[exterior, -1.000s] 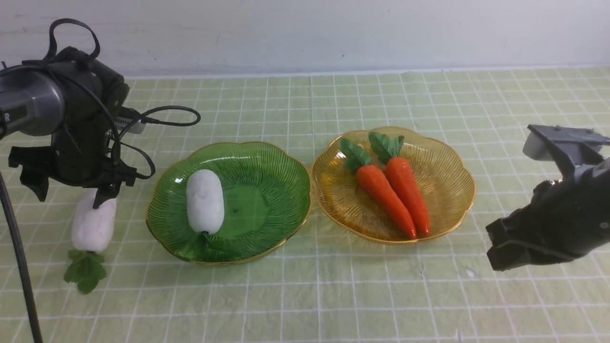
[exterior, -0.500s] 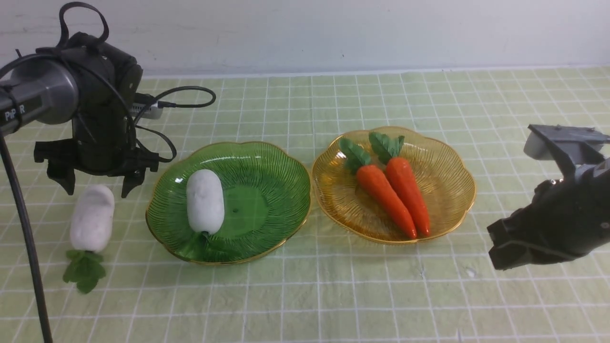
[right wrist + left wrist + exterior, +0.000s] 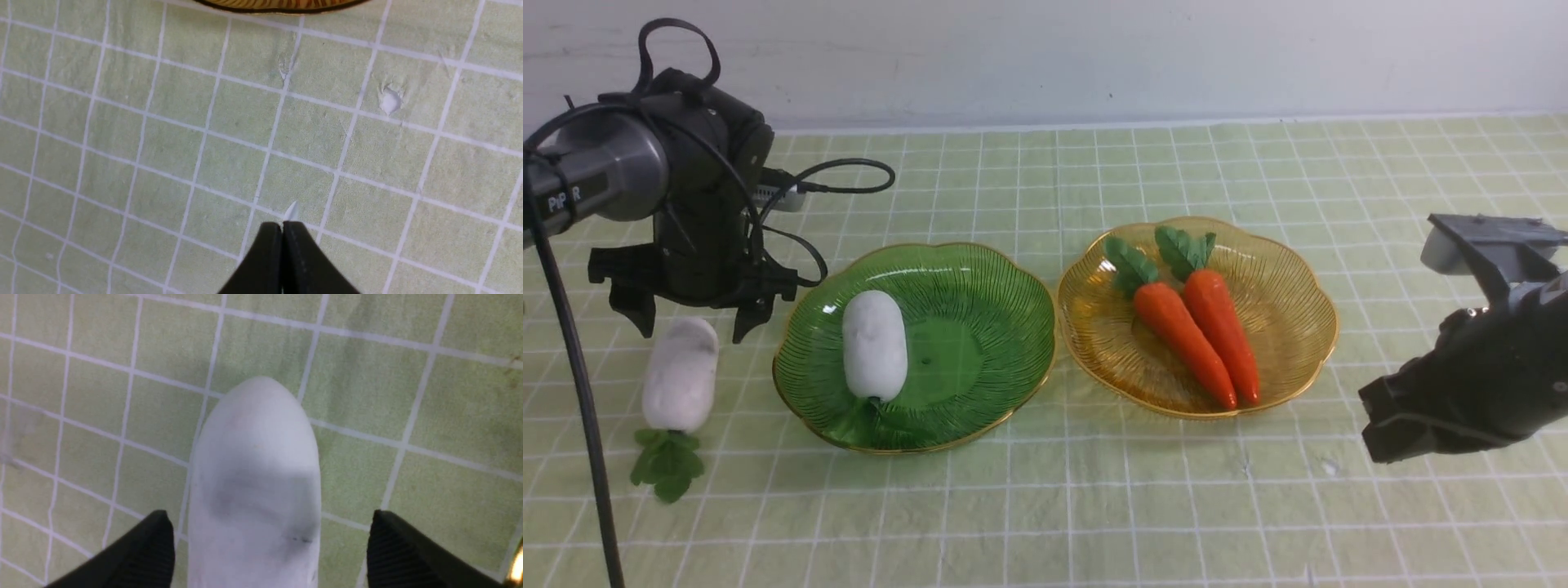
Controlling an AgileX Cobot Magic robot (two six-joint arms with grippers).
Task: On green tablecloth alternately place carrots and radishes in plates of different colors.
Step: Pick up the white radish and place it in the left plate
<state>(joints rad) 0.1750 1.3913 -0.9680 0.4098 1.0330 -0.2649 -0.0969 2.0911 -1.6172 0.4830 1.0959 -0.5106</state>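
On the green tablecloth (image 3: 1094, 506) stand a green plate (image 3: 980, 269) and an amber plate (image 3: 1290, 269) side by side. One white radish (image 3: 874, 345) lies in the green plate. Two orange carrots (image 3: 1180, 339) (image 3: 1221, 327) lie in the amber plate. A second radish (image 3: 680, 376) (image 3: 253, 465) lies on the cloth left of the green plate, leaves toward me. My left gripper (image 3: 693, 325) (image 3: 269, 516) hangs open over its far end, a finger on each side, not touching. My right gripper (image 3: 1372, 425) (image 3: 282, 224) is shut and empty, low at the right.
A pale wall bounds the cloth at the back. A black cable (image 3: 580, 425) hangs from the left arm down the left edge. The cloth has a small white scuff (image 3: 1330, 467) (image 3: 390, 100) near the right gripper. The amber plate's rim (image 3: 278, 5) shows in the right wrist view.
My left gripper has shifted a little right over the radish on the cloth, jaws still open. The radish stays on the cloth. The right arm has not moved.
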